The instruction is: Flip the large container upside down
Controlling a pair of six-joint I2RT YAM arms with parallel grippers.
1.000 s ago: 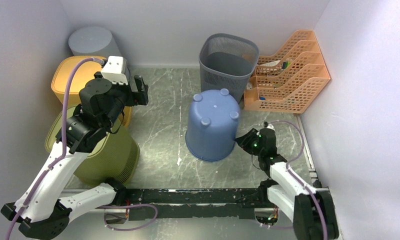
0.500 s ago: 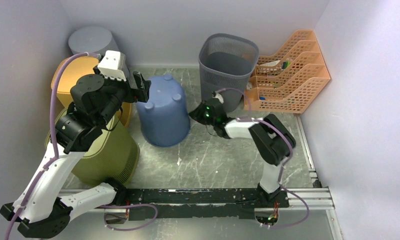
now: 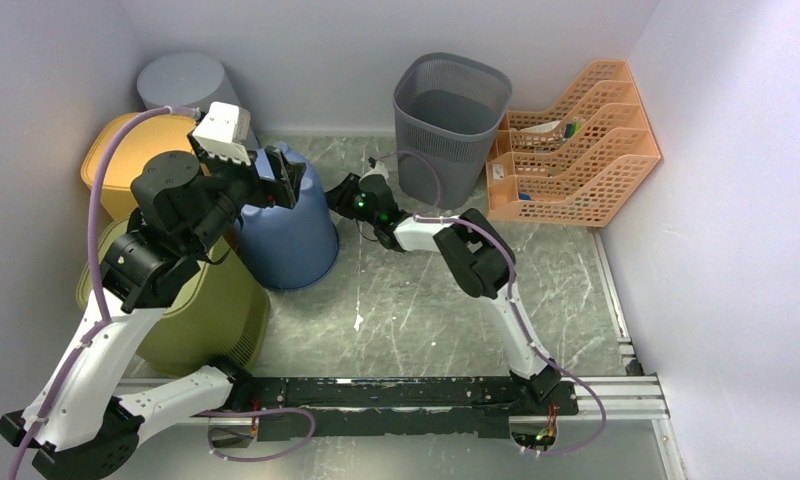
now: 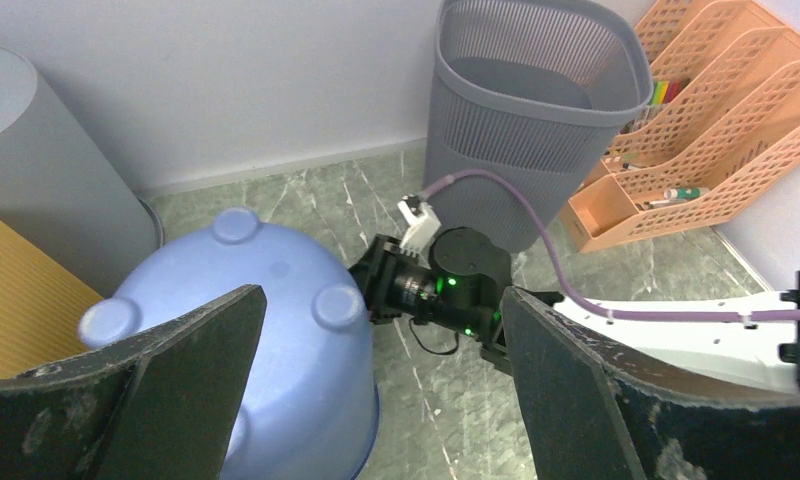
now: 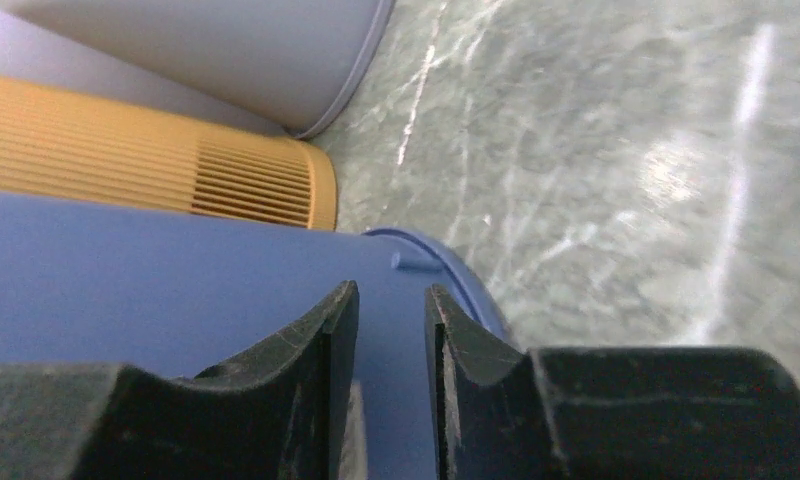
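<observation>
A blue bucket (image 3: 296, 235) stands bottom up, its round feet on top, against the olive-green bin (image 3: 201, 310) at the left. It also shows in the left wrist view (image 4: 266, 330) and the right wrist view (image 5: 176, 290). My right gripper (image 3: 348, 195) is stretched out low and presses against the bucket's right side. Its jaws are almost together with nothing between them (image 5: 391, 300). My left gripper (image 3: 281, 178) hovers just above the bucket's top, wide open and empty (image 4: 376, 400).
A yellow ribbed bin (image 3: 126, 160) and a grey round bin (image 3: 181, 80) stand behind the olive one. A grey mesh basket (image 3: 451, 115) and an orange file tray (image 3: 576, 150) stand at the back right. White walls close in on three sides.
The blue bucket has slid left across the table from the middle to beside the olive bin, with my right gripper following against its side. My left gripper stayed roughly in place above.
</observation>
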